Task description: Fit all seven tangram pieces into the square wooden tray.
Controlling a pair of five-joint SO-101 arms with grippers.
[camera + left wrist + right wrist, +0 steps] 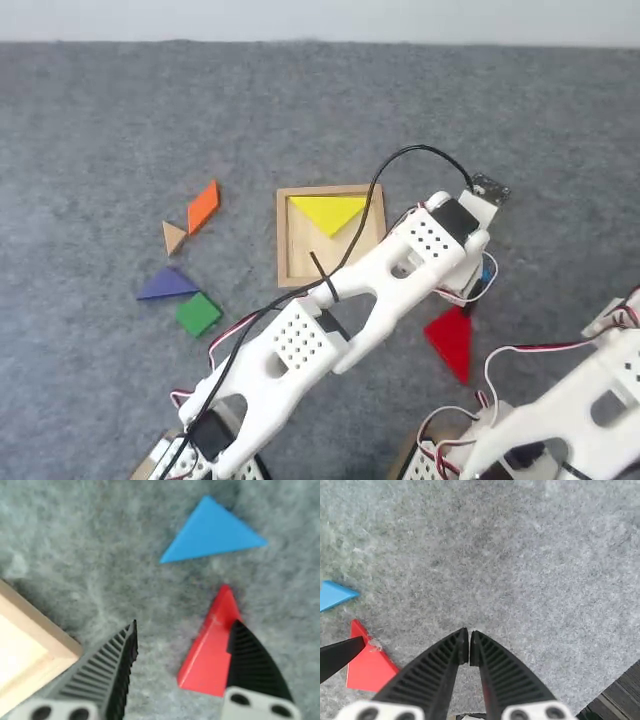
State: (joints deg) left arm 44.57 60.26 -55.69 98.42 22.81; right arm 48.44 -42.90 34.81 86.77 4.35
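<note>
The square wooden tray lies mid-table with a yellow triangle in its far part. Right of it, on the carpet, lie a red triangle and a blue triangle. My left gripper hangs open just above the carpet, one finger over the red triangle, the other near the tray's corner. My right gripper is shut on nothing over bare carpet, to the right of the red triangle.
Left of the tray lie an orange parallelogram, a small tan triangle, a purple-blue triangle and a green square. The left arm crosses the tray's near corner. The right arm stands at the near right.
</note>
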